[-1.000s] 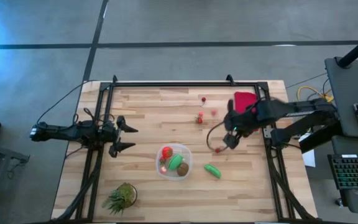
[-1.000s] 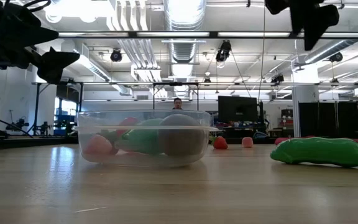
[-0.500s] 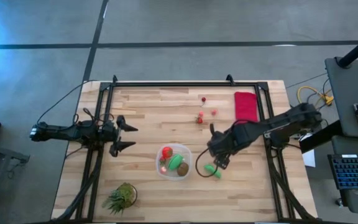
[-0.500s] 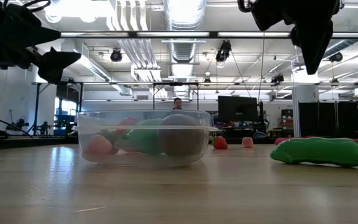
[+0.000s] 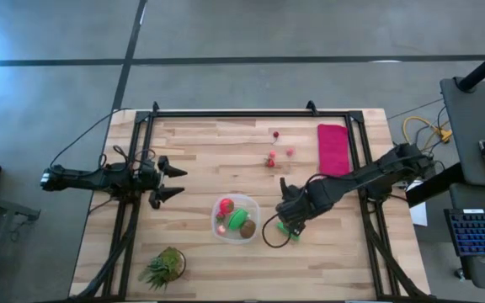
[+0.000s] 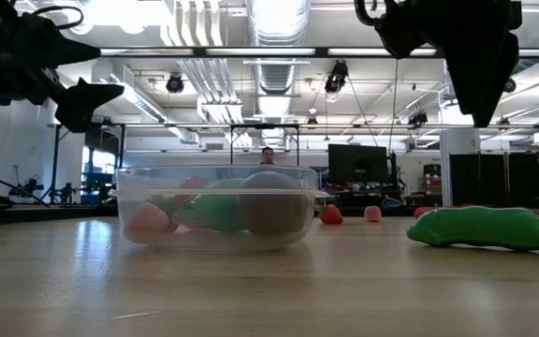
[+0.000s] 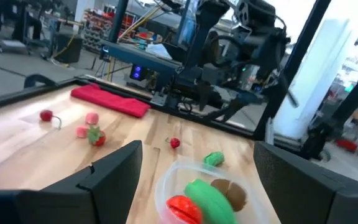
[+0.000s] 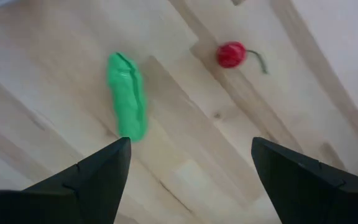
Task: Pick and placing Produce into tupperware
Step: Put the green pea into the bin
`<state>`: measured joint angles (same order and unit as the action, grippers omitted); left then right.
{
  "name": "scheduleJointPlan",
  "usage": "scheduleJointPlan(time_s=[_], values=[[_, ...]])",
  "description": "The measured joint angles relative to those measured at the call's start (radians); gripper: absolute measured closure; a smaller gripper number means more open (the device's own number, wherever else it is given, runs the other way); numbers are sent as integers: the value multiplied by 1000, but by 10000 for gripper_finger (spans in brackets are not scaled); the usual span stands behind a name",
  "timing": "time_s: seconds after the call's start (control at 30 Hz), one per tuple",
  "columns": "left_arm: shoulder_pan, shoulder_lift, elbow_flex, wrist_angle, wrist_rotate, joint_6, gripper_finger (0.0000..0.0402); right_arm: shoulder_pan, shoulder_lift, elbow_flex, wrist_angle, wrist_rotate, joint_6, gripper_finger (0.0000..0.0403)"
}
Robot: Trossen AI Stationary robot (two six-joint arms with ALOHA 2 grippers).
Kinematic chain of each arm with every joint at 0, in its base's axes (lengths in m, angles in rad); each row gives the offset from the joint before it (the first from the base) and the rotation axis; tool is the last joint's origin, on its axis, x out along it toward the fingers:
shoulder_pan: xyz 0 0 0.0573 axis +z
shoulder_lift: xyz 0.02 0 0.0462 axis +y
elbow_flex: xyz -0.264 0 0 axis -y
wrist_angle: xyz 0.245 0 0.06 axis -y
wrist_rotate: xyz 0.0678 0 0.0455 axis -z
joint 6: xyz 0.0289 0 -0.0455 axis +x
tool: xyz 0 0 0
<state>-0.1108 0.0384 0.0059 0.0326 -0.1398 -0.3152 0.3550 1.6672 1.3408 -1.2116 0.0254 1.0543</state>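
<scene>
Green oblong produce piece [image 8: 128,95] lies on the wooden table [image 5: 200,151], just beyond my spread right fingers.

My right gripper [image 8: 188,165] hovers above it, fingers [image 8: 89,171] wide apart, holding nothing; the piece sits at about 11 o'clock from their midpoint, a red berry [image 8: 230,55] at 1 o'clock. The tupperware [image 5: 235,217], with tomato, green and brown pieces inside, lies at 9 o'clock from it. My left gripper [image 5: 168,183] waits partly open at the table's left edge.
</scene>
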Motion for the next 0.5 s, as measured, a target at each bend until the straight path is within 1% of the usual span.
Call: scheduleJointPlan(time_s=[0.2, 0.27, 0.37, 0.4, 0.5], values=[[0, 23, 0, 1, -15, 87, 107, 28, -4, 1, 53, -6, 63, 78], [0, 27, 0, 5, -15, 75, 107, 37, -8, 8, 50, -3, 71, 78], [0, 39, -1, 28, -38, -35, 107, 52, -11, 10, 52, 2, 71, 78], [0, 39, -1, 34, -37, -33, 107, 56, -11, 10, 53, 2, 69, 78], [-1, 49, -1, 45, -28, 39, 107, 62, -10, 9, 56, 5, 64, 78]])
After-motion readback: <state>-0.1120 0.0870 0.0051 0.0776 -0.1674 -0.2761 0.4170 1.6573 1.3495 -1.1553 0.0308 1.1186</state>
